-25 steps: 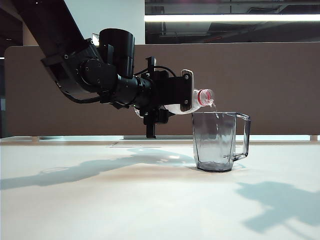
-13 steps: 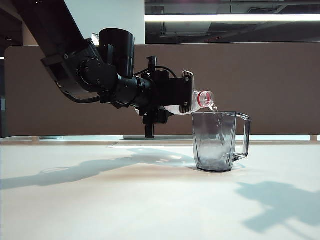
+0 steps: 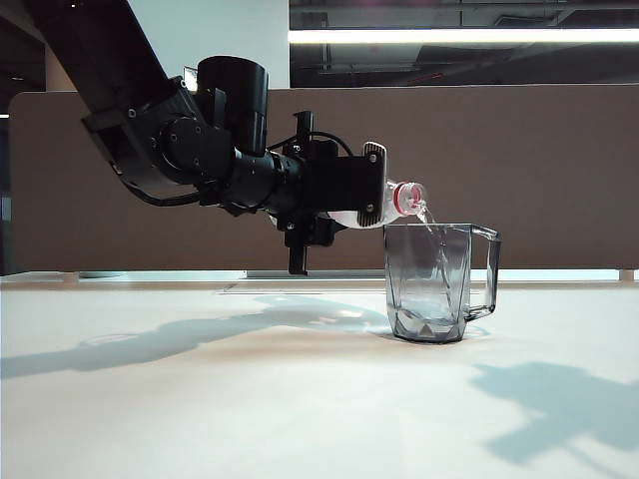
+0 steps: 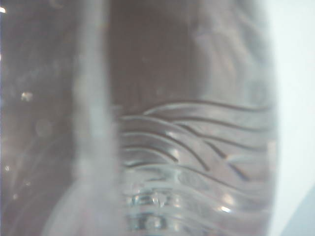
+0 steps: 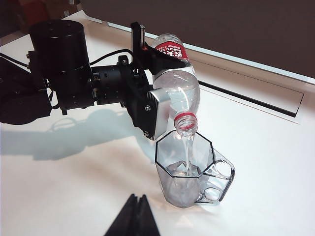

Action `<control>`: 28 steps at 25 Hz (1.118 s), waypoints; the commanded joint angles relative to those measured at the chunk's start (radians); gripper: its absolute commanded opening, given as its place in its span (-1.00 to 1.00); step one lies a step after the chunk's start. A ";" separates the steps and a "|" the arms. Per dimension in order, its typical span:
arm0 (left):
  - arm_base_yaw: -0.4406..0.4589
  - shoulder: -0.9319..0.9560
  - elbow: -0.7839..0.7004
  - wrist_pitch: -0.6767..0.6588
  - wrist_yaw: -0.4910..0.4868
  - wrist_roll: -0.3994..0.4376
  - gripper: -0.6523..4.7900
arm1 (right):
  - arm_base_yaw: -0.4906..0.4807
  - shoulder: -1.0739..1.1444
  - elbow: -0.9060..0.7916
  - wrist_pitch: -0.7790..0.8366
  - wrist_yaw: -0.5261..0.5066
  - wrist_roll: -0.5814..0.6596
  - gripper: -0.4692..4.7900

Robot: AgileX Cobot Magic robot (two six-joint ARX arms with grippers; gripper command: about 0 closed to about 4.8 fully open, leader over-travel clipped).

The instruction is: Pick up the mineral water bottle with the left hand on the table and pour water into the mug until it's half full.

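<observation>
White table (image 3: pixel 200 399) with a brown partition behind, 1 mug (image 3: pixel 431 284) standing upright on it right of centre, handle pointing away from the arm

Progress: pick-up done, pouring underway. Bottle (image 5: pixel 174 81) is off the table, clamped in the left gripper (image 3: pixel 371 195) and tipped nearly level with its red-ringed neck dipping just over the mug's near rim. Thin stream of water falls from the mouth into the mug. Water so far looks like a shallow layer at the bottom, well under half by my read, so most of the fill is left; exact level hard to judge through the smoky faceted glass. Cap not visible on the neck

Pose: left arm reaches in from the left of the exterior view, forearm roughly level, wrist rolled so the bottle lies on its side, jaws closed around the bottle's body just behind the shoulder. Left wrist view is filled by the clear ribbed bottle wall (image 4: pixel 187 147), blurred

Right gripper (image 5: pixel 136 216) sits near the mug, clear of it, dark fingertips pressed together, holding nothing
</observation>
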 commanded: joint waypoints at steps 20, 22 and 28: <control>-0.001 -0.015 0.013 0.055 0.003 0.026 0.03 | 0.000 -0.003 0.008 0.016 -0.003 -0.003 -0.83; -0.001 -0.015 0.013 0.055 0.003 0.026 0.03 | 0.000 -0.003 0.008 0.016 -0.003 -0.003 -0.83; -0.001 -0.015 0.013 0.055 0.003 0.026 0.03 | 0.000 -0.003 0.008 0.016 -0.003 -0.003 -0.83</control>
